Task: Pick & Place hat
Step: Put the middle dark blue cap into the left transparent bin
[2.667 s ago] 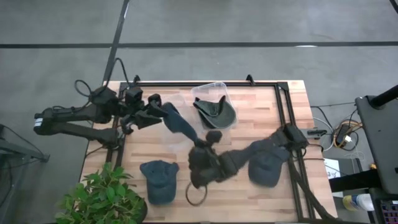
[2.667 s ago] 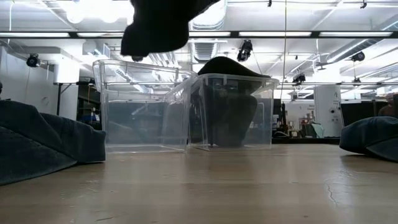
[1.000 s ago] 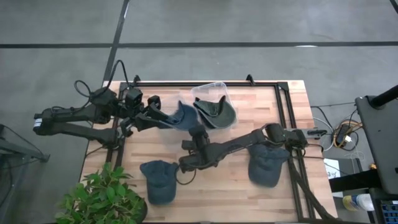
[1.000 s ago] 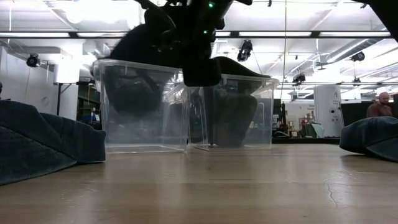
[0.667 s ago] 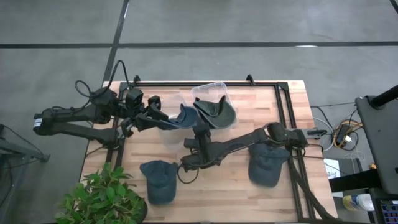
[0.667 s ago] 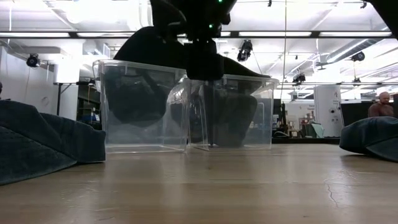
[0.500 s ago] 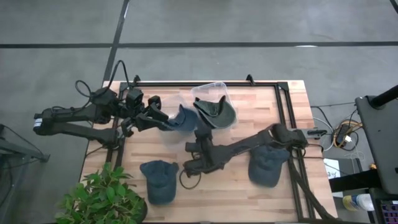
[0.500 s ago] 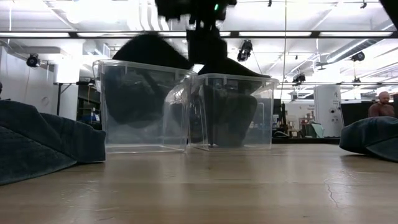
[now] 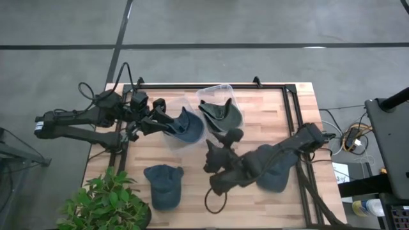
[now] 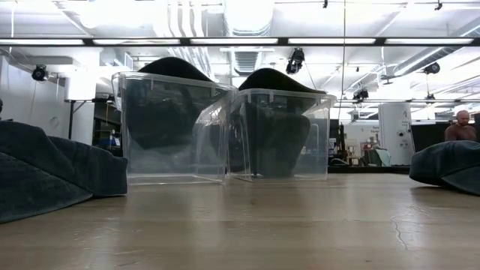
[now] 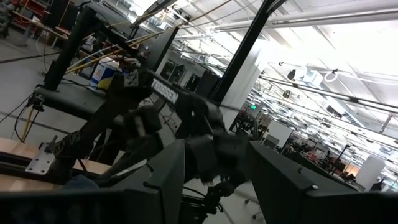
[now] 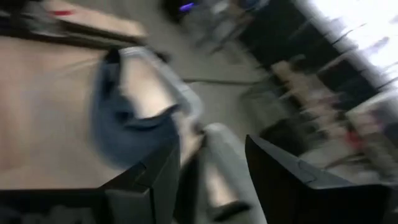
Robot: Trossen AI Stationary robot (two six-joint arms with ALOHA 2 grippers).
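Hat [image 9: 185,124] sits in the left bin [image 9: 181,139]; my right gripper [image 9: 217,153], jaws spread and empty, should next target the hat [image 9: 163,184] on the surface [image 9: 268,105].

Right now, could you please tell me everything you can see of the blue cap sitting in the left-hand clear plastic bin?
The dark blue fabric cap rests in the clear plastic bin on the left of the pair, which stands beside a second clear bin holding a dark green cap. Its crown rises above the rim in the low view. It looks soft and slumped. The left pincer sits at its edge; whether they touch is unclear. The right pincer is clear of it.
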